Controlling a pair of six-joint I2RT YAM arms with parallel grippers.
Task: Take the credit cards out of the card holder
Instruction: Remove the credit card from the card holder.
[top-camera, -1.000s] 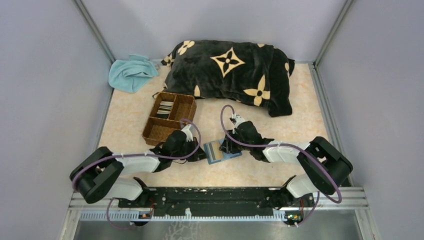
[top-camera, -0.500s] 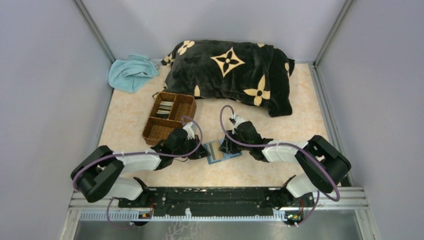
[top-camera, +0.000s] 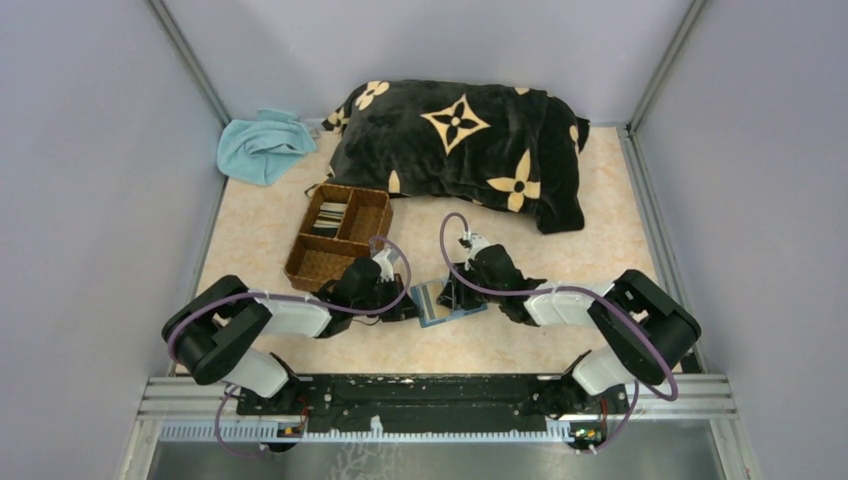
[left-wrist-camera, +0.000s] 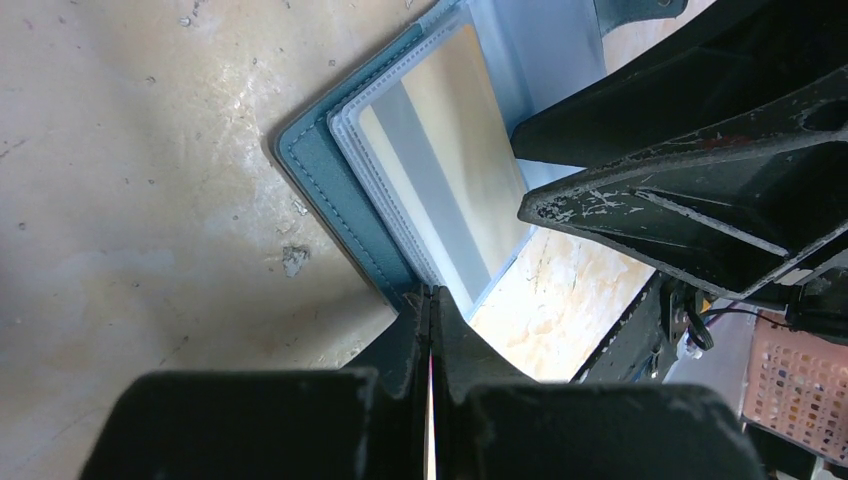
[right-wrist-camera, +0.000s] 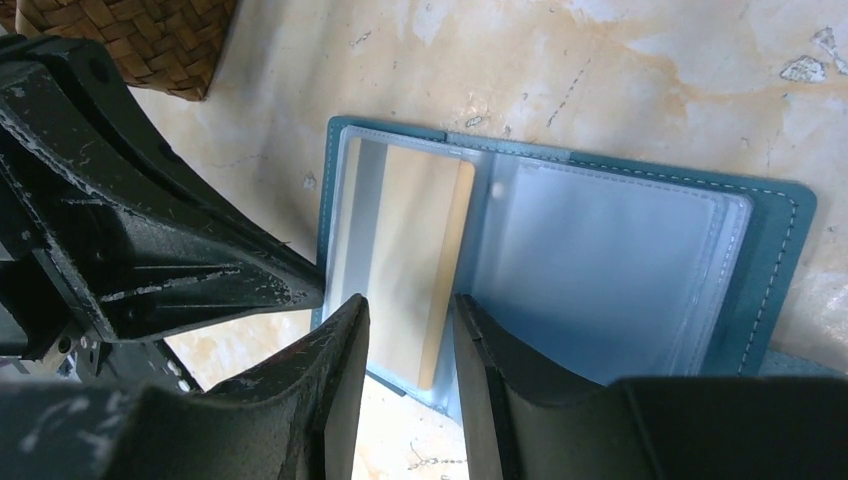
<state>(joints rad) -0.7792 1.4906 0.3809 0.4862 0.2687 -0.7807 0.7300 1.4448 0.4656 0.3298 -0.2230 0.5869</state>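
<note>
The teal card holder (top-camera: 447, 305) lies open on the table between both arms, its pale clear sleeves facing up (right-wrist-camera: 620, 260). One tan credit card with a grey stripe (right-wrist-camera: 400, 240) sits in the left sleeve; it also shows in the left wrist view (left-wrist-camera: 450, 170). My left gripper (left-wrist-camera: 432, 292) is shut, its tips resting on the holder's near left edge (left-wrist-camera: 340, 190). My right gripper (right-wrist-camera: 408, 305) is open, its fingers just over the card's near end. In the top view the left gripper (top-camera: 408, 303) and right gripper (top-camera: 452, 293) almost meet over the holder.
A brown woven tray (top-camera: 318, 262) stands just behind the left gripper, with flat cards (top-camera: 328, 215) in its far compartment. A black flowered pillow (top-camera: 460, 150) lies across the back. A light blue cloth (top-camera: 262, 145) sits at the back left.
The right gripper's jaws have spread a little wider. The left arm has pushed further to the right, its elbow folding in, and the holder has shifted slightly right.
</note>
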